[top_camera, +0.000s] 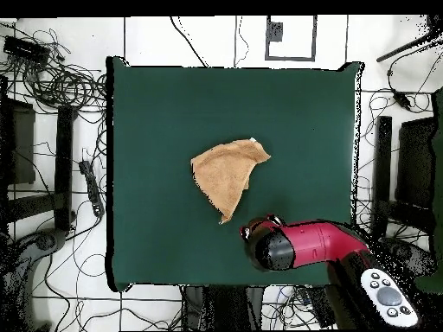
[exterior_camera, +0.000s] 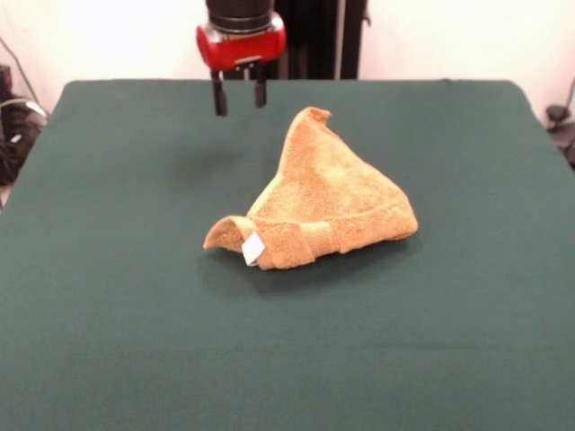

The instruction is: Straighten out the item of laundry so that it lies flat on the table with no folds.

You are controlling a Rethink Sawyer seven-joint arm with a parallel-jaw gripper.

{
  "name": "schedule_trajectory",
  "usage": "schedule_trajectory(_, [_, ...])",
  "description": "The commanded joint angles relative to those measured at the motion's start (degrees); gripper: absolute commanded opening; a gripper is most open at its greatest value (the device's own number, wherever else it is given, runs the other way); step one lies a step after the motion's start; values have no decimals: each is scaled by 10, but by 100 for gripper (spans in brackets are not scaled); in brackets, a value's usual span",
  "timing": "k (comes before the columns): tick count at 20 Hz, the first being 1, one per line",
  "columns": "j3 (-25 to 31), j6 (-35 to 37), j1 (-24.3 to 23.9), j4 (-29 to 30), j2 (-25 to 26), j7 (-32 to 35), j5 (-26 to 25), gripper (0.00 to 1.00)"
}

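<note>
Jaws (exterior_camera: 239,93) parted (empty), green table (exterior_camera: 108,314), tangled cables (top_camera: 65,82)

- Front view sits low across the table (exterior_camera: 108,341), looking along the green top toward the arm's side, fairly close.
- Overhead view looks straight down from high up, taking in the whole table (top_camera: 156,112) and, seemingly, cable-strewn floor around it.
- Both share the tabletop and towel (exterior_camera: 319,197).

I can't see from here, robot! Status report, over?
Gripper open, empty, hanging above the table, apart from the towel. Towel bunched in a folded triangle mid-table, white tag showing. Nothing in the way.
</note>
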Motion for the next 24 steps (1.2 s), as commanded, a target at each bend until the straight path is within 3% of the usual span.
schedule_trajectory(1, [-16, -33, 55, -29, 6, 145, 53, 100])
schedule_trajectory(24, [-110, -108, 169, -26, 29, 159, 146, 100])
